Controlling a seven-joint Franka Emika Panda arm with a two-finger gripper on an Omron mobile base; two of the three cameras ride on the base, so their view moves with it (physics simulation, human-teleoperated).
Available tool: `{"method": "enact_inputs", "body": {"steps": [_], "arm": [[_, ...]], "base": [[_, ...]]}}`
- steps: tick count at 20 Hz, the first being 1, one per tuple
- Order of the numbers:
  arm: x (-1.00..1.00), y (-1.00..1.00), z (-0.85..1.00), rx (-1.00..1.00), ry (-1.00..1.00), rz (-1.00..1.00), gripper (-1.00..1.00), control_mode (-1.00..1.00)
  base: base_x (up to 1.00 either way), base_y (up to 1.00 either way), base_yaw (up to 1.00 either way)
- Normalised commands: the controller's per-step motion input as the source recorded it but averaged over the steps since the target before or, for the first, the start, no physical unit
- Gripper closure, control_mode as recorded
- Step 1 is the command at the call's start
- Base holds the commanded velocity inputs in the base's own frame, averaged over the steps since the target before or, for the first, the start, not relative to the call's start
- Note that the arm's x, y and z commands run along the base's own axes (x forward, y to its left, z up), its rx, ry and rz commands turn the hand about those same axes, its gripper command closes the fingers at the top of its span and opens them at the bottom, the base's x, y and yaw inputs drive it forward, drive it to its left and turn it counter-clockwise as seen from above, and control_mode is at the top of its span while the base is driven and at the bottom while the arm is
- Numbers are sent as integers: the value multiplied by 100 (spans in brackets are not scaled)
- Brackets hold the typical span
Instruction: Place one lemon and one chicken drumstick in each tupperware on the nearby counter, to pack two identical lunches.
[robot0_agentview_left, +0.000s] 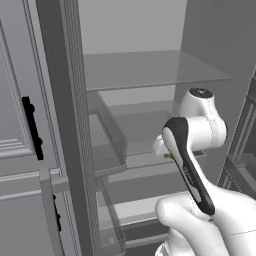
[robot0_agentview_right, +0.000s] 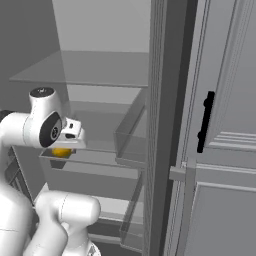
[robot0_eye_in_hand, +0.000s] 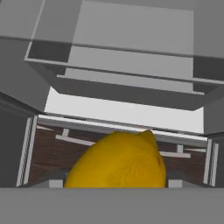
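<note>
A lemon (robot0_eye_in_hand: 117, 161) is being held between the gripper's (robot0_agentview_right: 61, 150) jaws, in front of the open fridge's glass shelves (robot0_agentview_right: 100, 159). It should be drawn away slowly & level w/o knocking the shelf edge, then carried to the counter.

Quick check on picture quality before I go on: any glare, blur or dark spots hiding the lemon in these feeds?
Hand view: the lemon is sharp and evenly lit, no glare, though cropped at the bottom. Right base view: just a small yellow patch shows under the white arm, slightly soft. Left base view: flat grey light, no strong shadows; the glass shelf is see-through and pale, easy to misread.
</note>
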Motion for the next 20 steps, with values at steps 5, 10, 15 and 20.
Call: {"method": "enact_inputs", "body": {"steps": [5, 10, 15, 20], "arm": [[-13, 0, 0, 0, 0, 0, 100, 100], [0, 0, 0, 0, 0, 0, 100, 100], [0, 0, 0, 0, 0, 0, 100, 100], [0, 0, 0, 0, 0, 0, 100, 100]], "base": [[-60, 0, -7], [-100, -9, -18], [-100, -16, -42], [-82, -15, -63]]}}
